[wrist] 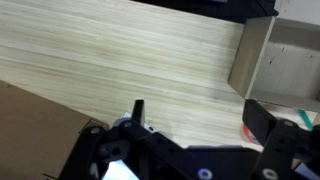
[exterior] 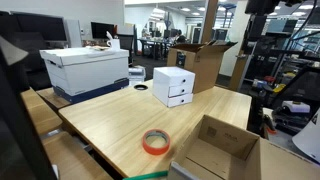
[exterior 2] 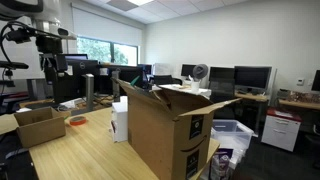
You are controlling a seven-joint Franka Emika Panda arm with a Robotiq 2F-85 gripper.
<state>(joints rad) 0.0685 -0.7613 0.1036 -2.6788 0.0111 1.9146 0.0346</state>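
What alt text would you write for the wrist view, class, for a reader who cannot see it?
An open gripper hangs above a pale wooden table. An open cardboard box stands at upper right; brown cardboard fills the lower left.

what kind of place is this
Probably an open-plan office or lab: monitors on a desk by the wall, more workstations in the background, and a cardboard box on a wooden table.
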